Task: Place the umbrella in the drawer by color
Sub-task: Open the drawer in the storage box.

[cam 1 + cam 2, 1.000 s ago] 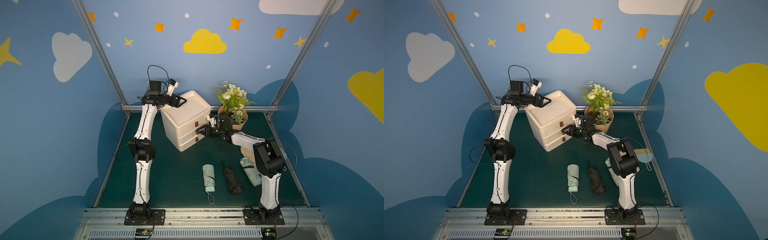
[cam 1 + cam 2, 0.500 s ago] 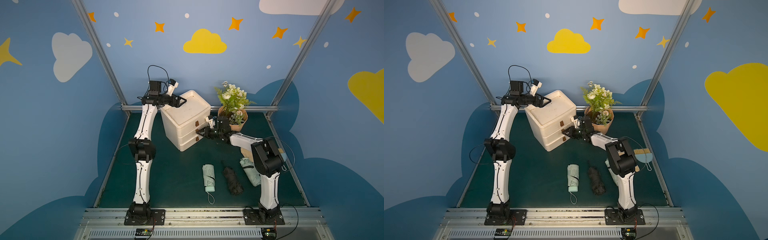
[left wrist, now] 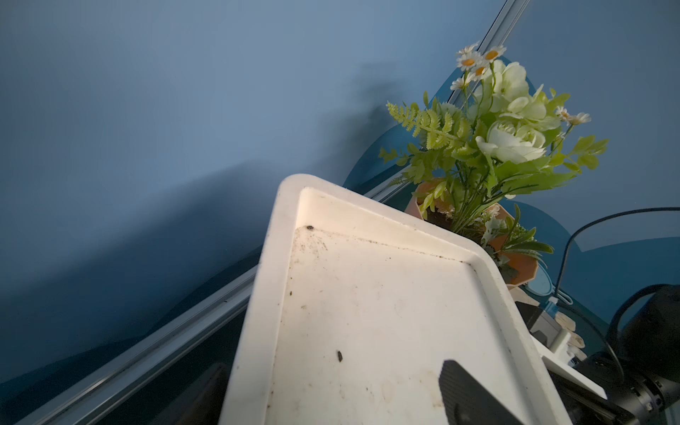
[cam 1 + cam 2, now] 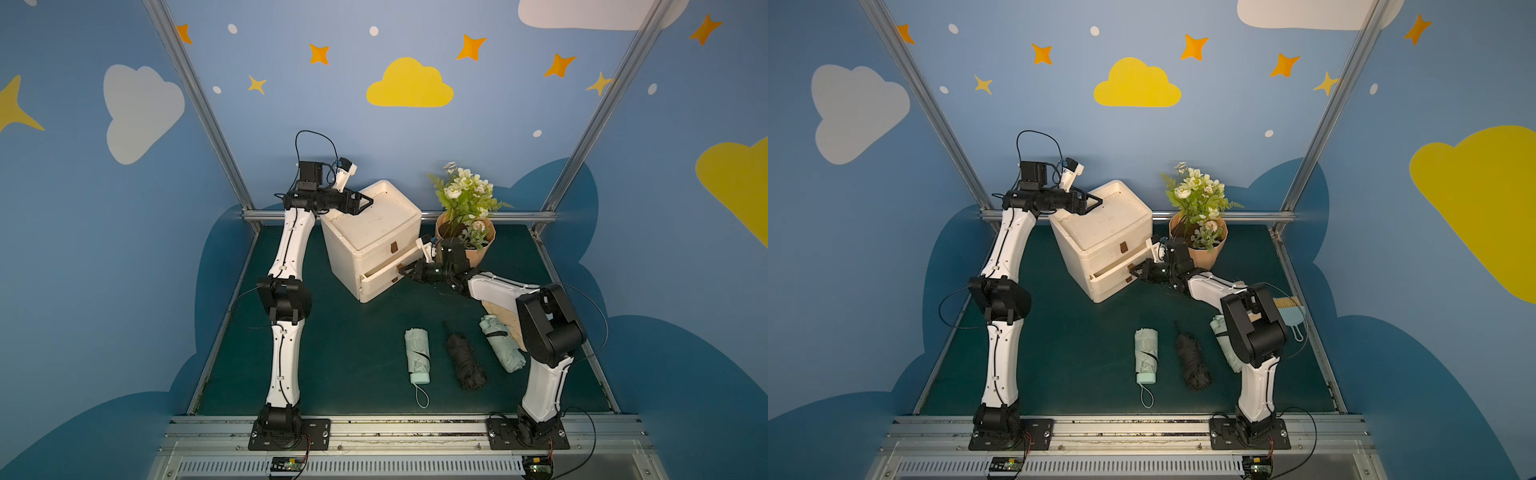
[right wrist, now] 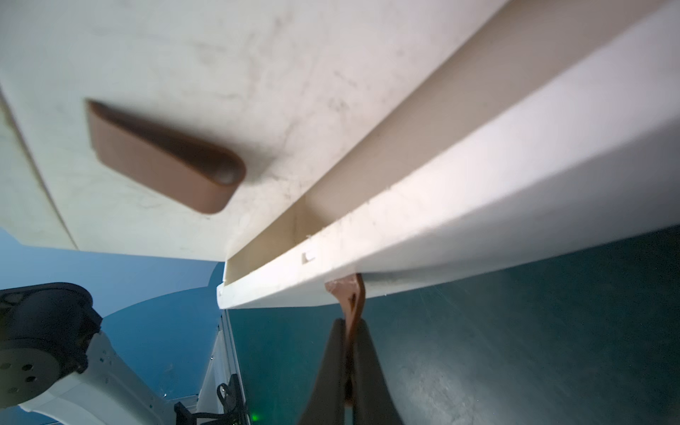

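Green mat (image 4: 332, 353) carried a mint umbrella (image 4: 417, 351), black umbrella (image 4: 465, 361) and second mint umbrella (image 4: 500, 345), near right. I had the right gripper (image 5: 349, 325) pinching the brown tab (image 5: 352, 296) of the part-open drawer (image 4: 380, 277); left gripper (image 4: 363, 203) gaped over the cabinet (image 4: 374, 224).

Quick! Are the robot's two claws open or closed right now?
Left claw: open, holding nothing, above the cabinet top.
Right claw: closed on the brown drawer handle.

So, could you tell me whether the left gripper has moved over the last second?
No. The left gripper still hovers at the same spot over the cabinet top.
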Tool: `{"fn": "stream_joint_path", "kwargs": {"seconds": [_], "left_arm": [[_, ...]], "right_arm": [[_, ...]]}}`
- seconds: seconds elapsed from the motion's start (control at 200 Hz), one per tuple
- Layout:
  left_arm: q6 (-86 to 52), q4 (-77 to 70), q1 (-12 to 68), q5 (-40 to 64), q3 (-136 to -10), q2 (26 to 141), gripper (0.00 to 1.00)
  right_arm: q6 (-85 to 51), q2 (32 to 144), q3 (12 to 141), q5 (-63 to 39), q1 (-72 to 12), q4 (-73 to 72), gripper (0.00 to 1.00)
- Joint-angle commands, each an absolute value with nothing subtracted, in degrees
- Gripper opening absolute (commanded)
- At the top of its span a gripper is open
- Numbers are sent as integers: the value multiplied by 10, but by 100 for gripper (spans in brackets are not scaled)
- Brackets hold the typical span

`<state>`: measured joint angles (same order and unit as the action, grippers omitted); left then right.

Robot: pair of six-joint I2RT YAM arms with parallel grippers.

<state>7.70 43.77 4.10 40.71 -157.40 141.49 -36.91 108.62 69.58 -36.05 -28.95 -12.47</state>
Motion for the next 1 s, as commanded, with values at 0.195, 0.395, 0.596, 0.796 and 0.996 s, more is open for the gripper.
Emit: {"fn": "stream_joint_path", "kwargs": {"seconds": [0.195, 0.395, 0.596, 0.796, 0.996], "left_arm": [[62, 492, 74, 469, -1573, 1446, 91], [58, 491, 72, 450, -1573, 1440, 92], [28, 473, 70, 384, -1573, 1416, 94], [-21, 440, 54, 346, -1573, 1384, 100], [-76, 426, 28, 276, -1574, 1339, 100]], "right_arm": [[-259, 996, 634, -315, -287, 31, 0], [-229, 949, 607, -283, -285, 79, 0], [-216, 936, 608, -259, -283, 110, 0], [-204, 924, 622, -253, -281, 139, 25], [-156, 875, 661, -191, -280, 240, 62]]}}
